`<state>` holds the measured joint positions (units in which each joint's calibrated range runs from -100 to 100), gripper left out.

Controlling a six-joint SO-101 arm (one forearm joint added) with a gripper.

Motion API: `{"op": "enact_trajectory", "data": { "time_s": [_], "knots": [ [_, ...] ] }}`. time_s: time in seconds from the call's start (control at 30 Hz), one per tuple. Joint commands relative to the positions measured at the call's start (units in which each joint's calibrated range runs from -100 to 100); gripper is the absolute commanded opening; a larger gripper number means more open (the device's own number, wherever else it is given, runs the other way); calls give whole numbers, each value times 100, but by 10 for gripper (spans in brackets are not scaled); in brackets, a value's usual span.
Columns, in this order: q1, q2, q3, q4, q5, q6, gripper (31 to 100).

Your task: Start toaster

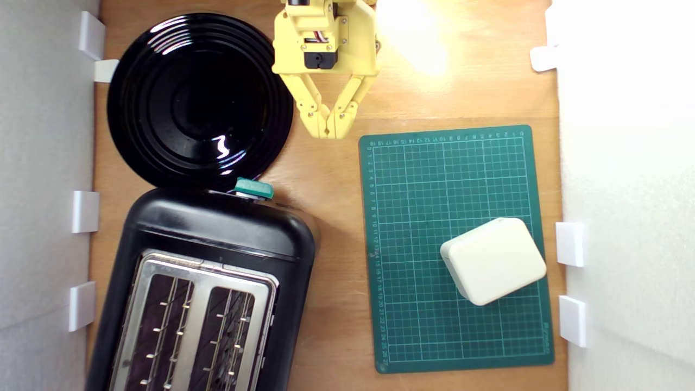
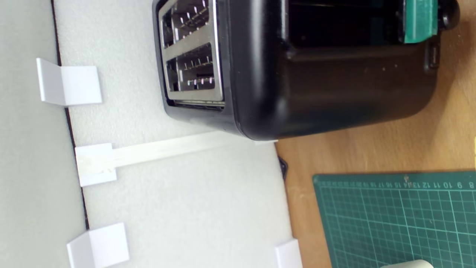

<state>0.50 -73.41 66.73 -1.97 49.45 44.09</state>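
From my exterior view the toaster (image 1: 217, 282) sits at lower left, its lever (image 1: 253, 188) just beside, maybe touching, the plate (image 1: 200, 100) above it. The cutting mat (image 1: 423, 217) lies to the right, with a box (image 1: 493, 259) on it.

Glossy black toaster (image 1: 217, 239), teal lever (image 1: 254, 188)

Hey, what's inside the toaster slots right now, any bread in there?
Both slots of the toaster show only wire guides and dark interior, with no bread visible. The slot bottoms are too dark to see, and the exterior view cuts off their near ends.
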Motion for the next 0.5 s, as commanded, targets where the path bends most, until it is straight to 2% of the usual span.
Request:
{"op": "enact_trajectory", "data": {
  "time_s": [0.0,0.17,0.27,0.4,0.47],
  "knots": [
    [85,-869,719,-281,-58,-8,313],
    [53,-1977,1919,-553,-50,-44,313],
    [85,-2560,2509,-600,-50,-50,313],
    [188,-2576,2836,-919,-50,-50,313],
    [323,-2543,3000,-1219,-50,-50,313]
  ]
}}
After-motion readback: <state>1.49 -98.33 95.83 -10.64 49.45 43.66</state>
